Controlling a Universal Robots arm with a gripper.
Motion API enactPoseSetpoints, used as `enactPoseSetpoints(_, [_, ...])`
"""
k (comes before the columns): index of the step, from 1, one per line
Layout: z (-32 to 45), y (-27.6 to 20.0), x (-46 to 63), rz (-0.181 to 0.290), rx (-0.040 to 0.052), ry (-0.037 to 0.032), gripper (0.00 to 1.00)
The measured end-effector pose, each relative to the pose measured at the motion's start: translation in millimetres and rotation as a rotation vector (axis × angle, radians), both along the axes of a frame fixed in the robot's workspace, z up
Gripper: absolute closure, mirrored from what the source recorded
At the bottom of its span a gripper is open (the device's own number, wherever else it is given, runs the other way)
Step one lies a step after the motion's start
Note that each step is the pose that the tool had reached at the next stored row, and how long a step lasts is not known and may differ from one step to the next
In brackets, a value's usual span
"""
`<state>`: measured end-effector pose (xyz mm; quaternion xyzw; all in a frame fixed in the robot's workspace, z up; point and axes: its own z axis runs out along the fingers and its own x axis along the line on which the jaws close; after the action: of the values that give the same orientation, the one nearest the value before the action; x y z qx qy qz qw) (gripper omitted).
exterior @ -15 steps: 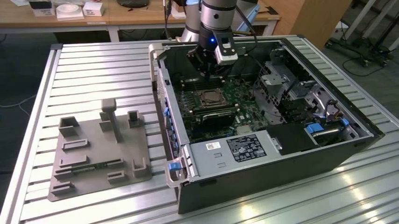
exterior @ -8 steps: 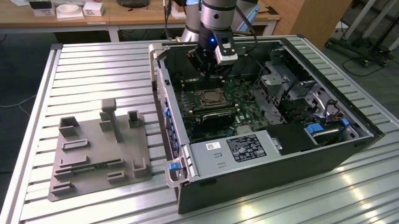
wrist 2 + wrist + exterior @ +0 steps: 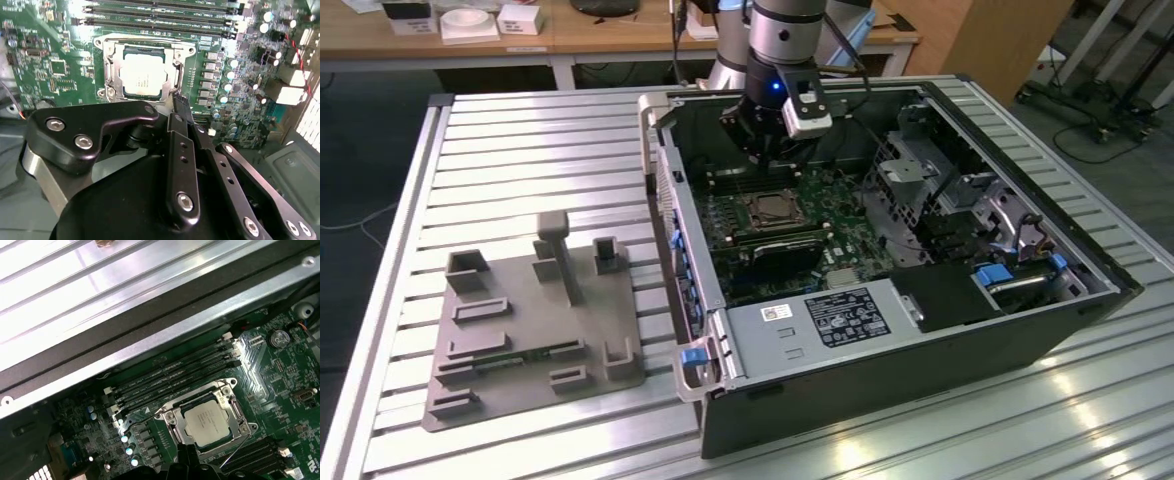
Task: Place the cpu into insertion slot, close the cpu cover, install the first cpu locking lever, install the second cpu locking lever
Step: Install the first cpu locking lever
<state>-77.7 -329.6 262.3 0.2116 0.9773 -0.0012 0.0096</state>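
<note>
The cpu (image 3: pixel 142 75) lies flat in the insertion slot (image 3: pixel 145 39), its silvery top facing up, and it also shows in the first wrist view (image 3: pixel 210 422) and the exterior view (image 3: pixel 774 208). The cpu cover (image 3: pixel 114 70) is down, framing the chip. A thin wire lever (image 3: pixel 235 450) stands off one side of the socket. My gripper (image 3: pixel 181 104) hangs just over the socket's edge beside the chip, fingers (image 3: pixel 187 455) together with nothing visible between them. In the exterior view my gripper (image 3: pixel 771 160) sits inside the case above the board.
The open computer case (image 3: pixel 720 400) lies on a slatted metal table (image 3: pixel 520 140). Long black memory slots (image 3: pixel 170 375) flank the socket. A drive cage (image 3: pixel 921 170) stands on the exterior view's right. A grey fixture tray (image 3: pixel 534 320) rests on the exterior view's left.
</note>
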Motion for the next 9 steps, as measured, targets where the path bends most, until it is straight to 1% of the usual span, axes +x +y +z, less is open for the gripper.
enactPoseSetpoints(4, [-0.2, 0.0, 0.0, 0.067, 0.0, 0.0, 0.9])
enactPoseSetpoints(5, [-0.2, -0.1, -0.7, 0.078, 0.0, -0.0001, 0.9])
enactPoseSetpoints(6, [-0.1, -0.1, -3.2, 0.079, 0.0, 0.0001, 0.9])
enactPoseSetpoints(9, [-0.3, 0.0, -15.9, 0.079, 0.0, 0.0, 0.9])
